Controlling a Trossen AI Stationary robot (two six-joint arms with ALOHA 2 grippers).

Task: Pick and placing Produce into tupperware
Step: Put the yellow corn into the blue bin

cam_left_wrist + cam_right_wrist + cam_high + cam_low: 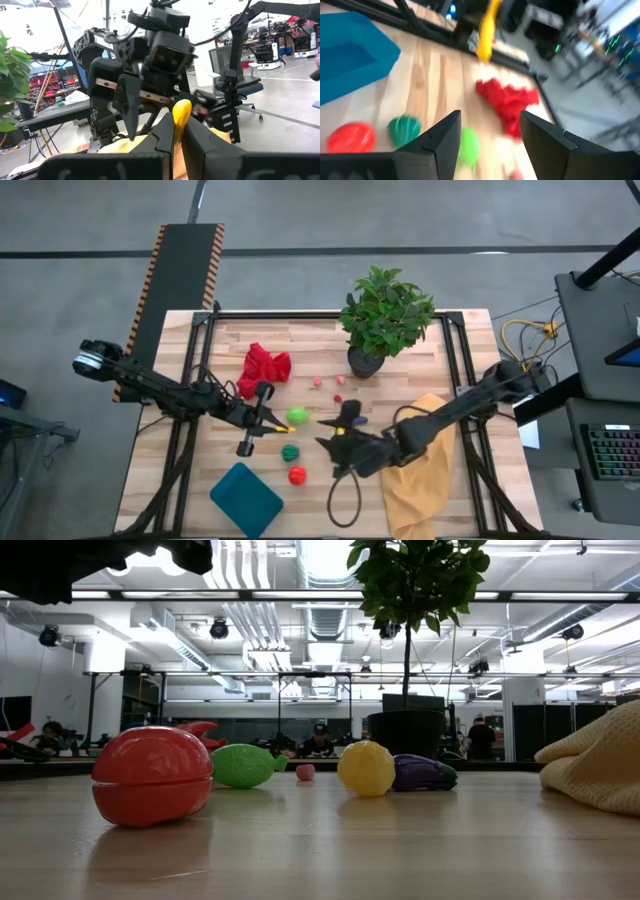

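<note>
Left tool point(268, 420) pinches yellow produce piece point(181, 112), long axis roughly level, above bench point(420, 520) centre; tupperware point(246, 498) lies nearer this arm, toward the front edge. Right tool point(487, 132) spread, empty, facing it.

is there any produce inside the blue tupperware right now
No. In the high view the teal tupperware holds nothing, and the red piece and dark green piece lie on the table beside it.

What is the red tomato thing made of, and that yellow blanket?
The red piece looks like hard, shiny plastic: light glints on its smooth skin and a seam runs round it. The mustard-yellow cloth looks like soft, matte woven fabric: it lies in rumpled folds with a bumpy weave.
</note>
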